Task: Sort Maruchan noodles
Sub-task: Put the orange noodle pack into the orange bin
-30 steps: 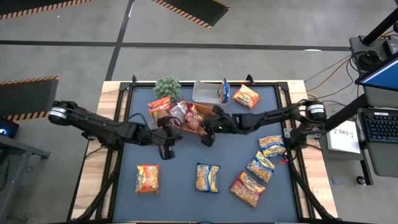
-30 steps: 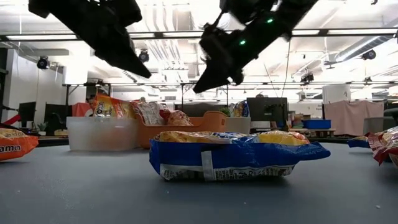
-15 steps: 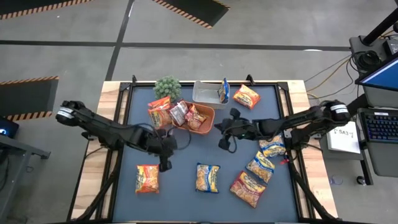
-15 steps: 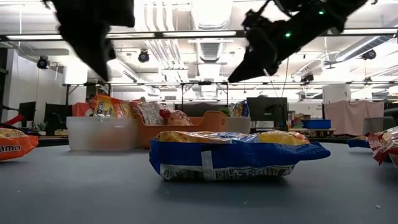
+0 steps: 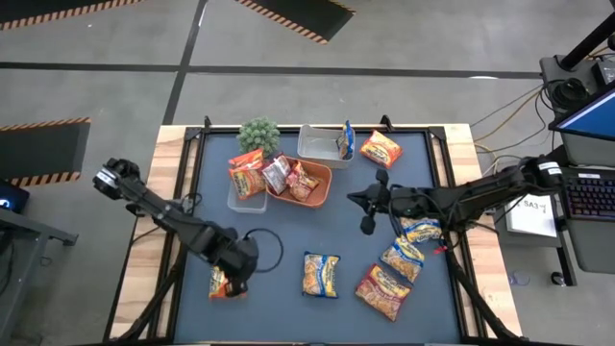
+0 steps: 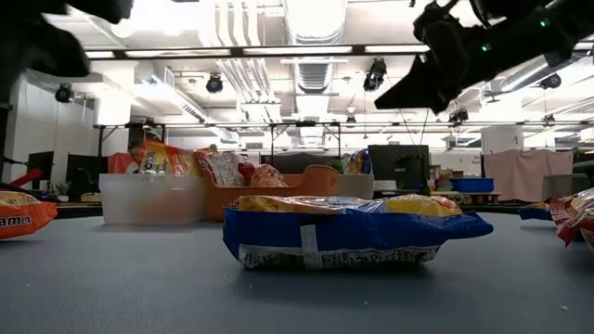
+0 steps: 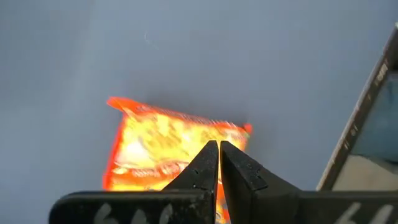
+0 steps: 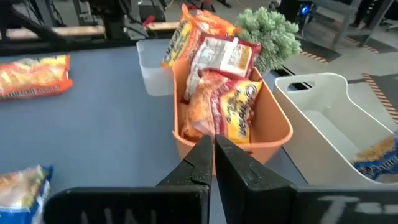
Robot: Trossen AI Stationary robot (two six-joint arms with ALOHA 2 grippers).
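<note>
Left claw (image 5: 231, 281) hangs over the orange packet (image 5: 227, 277) at the front-left of the worktop (image 5: 288, 231); in the left wrist view its fingers are pressed together, tips just above that packet (image 7: 168, 149), holding nothing. It does not touch the packet.

Right claw (image 5: 366, 213) is mid-worktop, right of the orange tray (image 5: 322, 188), fingers closed and empty; in the right wrist view they point at the tray (image 8: 273, 124).

Tray holds red and orange packets (image 5: 293, 178) standing on edge. Two orange packets stand in the clear tub (image 5: 248, 197) left of the tray. White bin (image 5: 319, 144) at the back has a blue packet (image 5: 346, 141) upright at its right end; orange packet (image 5: 381, 149) lies flat just right of it.

Blue-and-yellow packet (image 5: 321, 274) lies front centre, well apart from both claws. Two blue-and-yellow packets (image 5: 420, 225) and (image 5: 402, 256) sit by the right arm, a red packet (image 5: 382, 291) in front of them. Small green plant (image 5: 258, 135) at the back left.
</note>
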